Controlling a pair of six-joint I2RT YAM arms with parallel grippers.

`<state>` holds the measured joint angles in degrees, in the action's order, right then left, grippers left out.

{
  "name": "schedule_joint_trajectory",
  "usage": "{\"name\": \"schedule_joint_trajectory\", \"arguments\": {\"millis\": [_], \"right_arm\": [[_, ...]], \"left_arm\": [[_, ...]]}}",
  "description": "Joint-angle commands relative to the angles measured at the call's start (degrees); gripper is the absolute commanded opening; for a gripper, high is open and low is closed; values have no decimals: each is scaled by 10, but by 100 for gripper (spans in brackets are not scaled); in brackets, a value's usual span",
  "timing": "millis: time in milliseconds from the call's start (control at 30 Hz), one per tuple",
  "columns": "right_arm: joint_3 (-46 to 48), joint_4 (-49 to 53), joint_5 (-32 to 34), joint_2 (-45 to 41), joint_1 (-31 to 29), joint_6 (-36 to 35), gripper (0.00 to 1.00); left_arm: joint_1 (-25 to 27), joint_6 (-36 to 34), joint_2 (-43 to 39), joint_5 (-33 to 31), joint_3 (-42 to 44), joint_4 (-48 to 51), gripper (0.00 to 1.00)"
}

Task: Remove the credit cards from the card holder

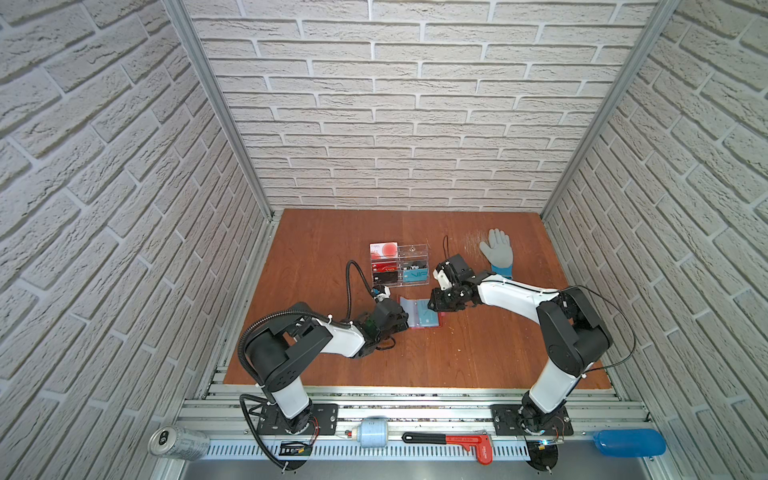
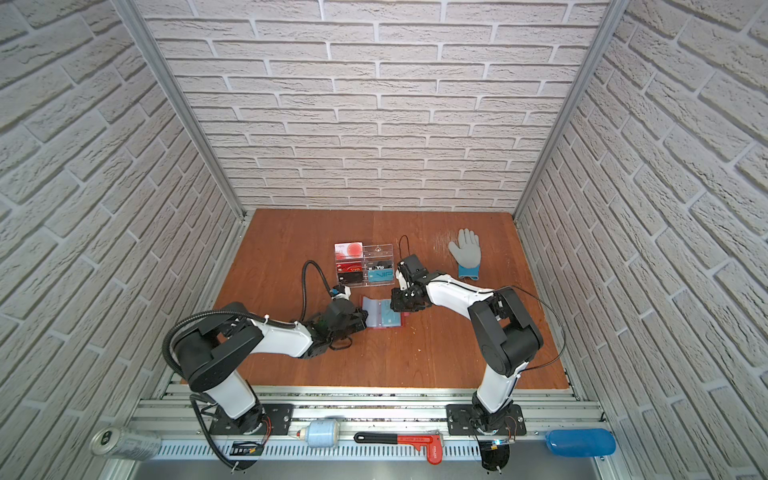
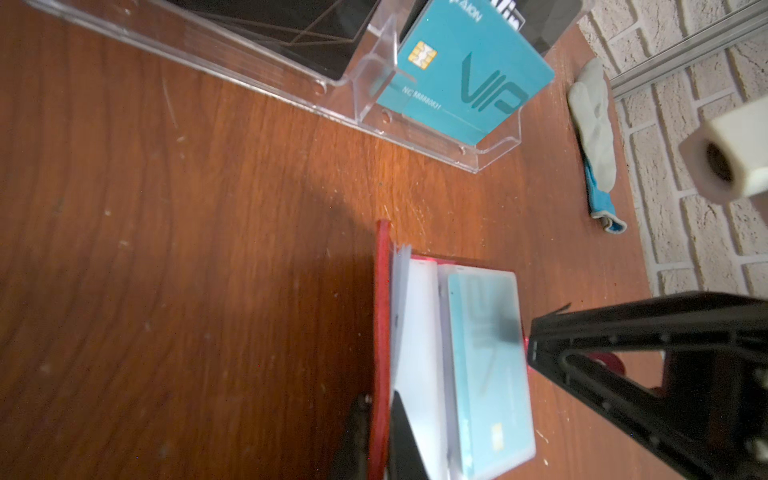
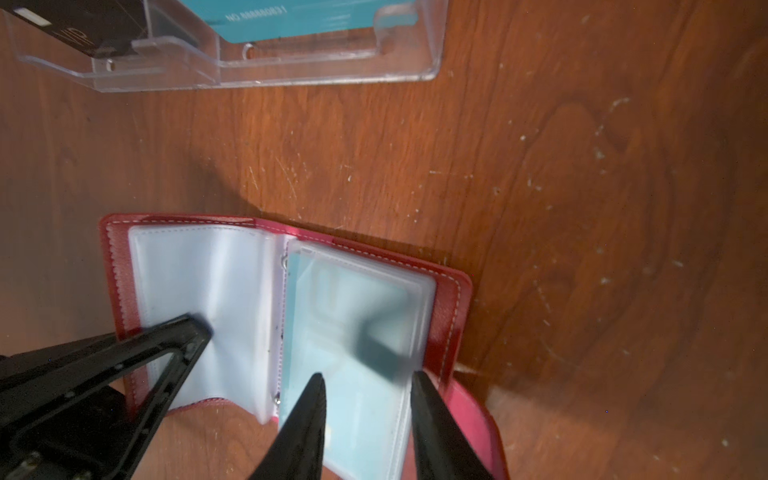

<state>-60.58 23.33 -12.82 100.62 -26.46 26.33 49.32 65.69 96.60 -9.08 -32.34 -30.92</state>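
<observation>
The red card holder (image 1: 419, 328) lies open on the wooden table, its clear sleeves facing up. A pale teal credit card (image 4: 353, 316) sits inside the sleeve on its right-hand page; the card (image 3: 486, 353) also shows in the left wrist view. My left gripper (image 3: 379, 419) is shut on the holder's left cover (image 3: 382, 316), with one finger outside the red flap and one on the empty sleeve page. My right gripper (image 4: 368, 376) is open just over the carded page, its two fingertips spread across the sleeve. In a top view both grippers (image 1: 405, 320) (image 1: 432, 305) meet at the holder.
A clear acrylic stand (image 1: 399, 266) holding printed VIP cards stands just behind the holder. A grey glove (image 1: 498, 251) with a blue cuff lies at the back right. A can (image 1: 178, 442), a red wrench (image 1: 457, 442) and a blue bottle (image 1: 627, 442) lie on the front rail.
</observation>
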Motion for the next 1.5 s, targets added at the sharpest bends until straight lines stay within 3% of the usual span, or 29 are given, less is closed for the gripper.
{"name": "schedule_joint_trajectory", "arguments": {"millis": [0,367,1467], "right_arm": [[-14,5,2,8,-1,-8,37],[-16,-7,-19,21,-7,-3,36],[-26,25,45,-7,-31,-20,31]], "left_arm": [[4,1,-1,-18,10,-13,0],[4,2,4,-19,9,-18,0],[5,5,5,-23,5,-18,0]]}}
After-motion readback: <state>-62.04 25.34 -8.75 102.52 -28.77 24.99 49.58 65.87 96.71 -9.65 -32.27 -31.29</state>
